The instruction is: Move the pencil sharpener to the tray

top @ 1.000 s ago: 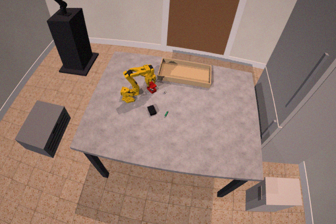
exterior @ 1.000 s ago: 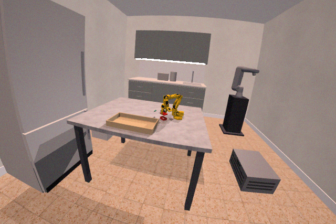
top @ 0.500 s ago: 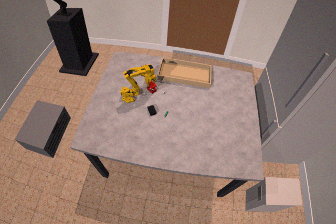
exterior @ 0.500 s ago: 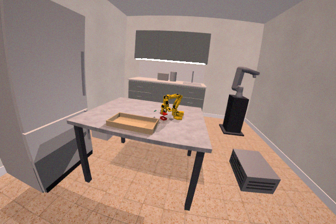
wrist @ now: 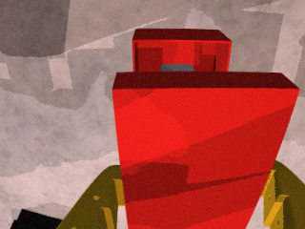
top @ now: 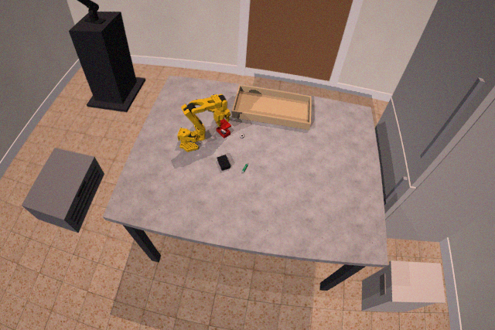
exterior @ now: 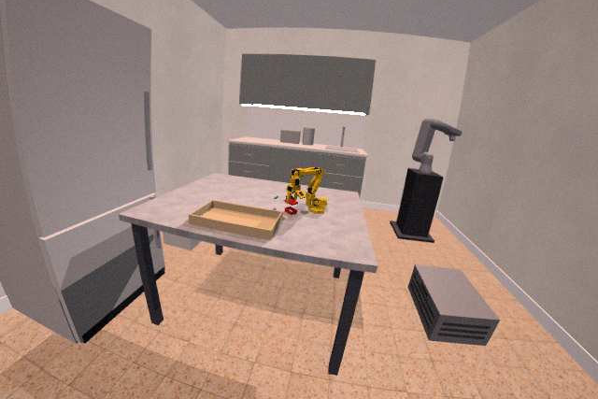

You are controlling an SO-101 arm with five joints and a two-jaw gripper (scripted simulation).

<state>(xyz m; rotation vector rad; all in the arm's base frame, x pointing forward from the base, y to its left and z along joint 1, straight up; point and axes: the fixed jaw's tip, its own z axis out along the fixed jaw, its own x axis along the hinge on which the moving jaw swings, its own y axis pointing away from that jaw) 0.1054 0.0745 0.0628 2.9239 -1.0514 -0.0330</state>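
Note:
My gripper (top: 224,120) (exterior: 291,199) (wrist: 194,191) is shut on the red box's lid (top: 226,124) (exterior: 291,202) (wrist: 200,138), with one jaw on each side of it. The lid is apart from the base and held a little above it. The red base (top: 227,134) (exterior: 291,211) (wrist: 181,34) stands open side up on the table. In the wrist view a grey thing (wrist: 177,68), apparently the pencil sharpener, shows inside the base; the lid hides most of it. The wooden tray (top: 271,120) (exterior: 232,227) holds no object that I can see.
A small white round thing with a dark centre (top: 242,135) lies close beside the red base. A black block (top: 223,162) (wrist: 35,221) and a small green thing (top: 244,168) (exterior: 276,197) lie farther off, on the side away from the tray. The tray's raised walls stand near the arm.

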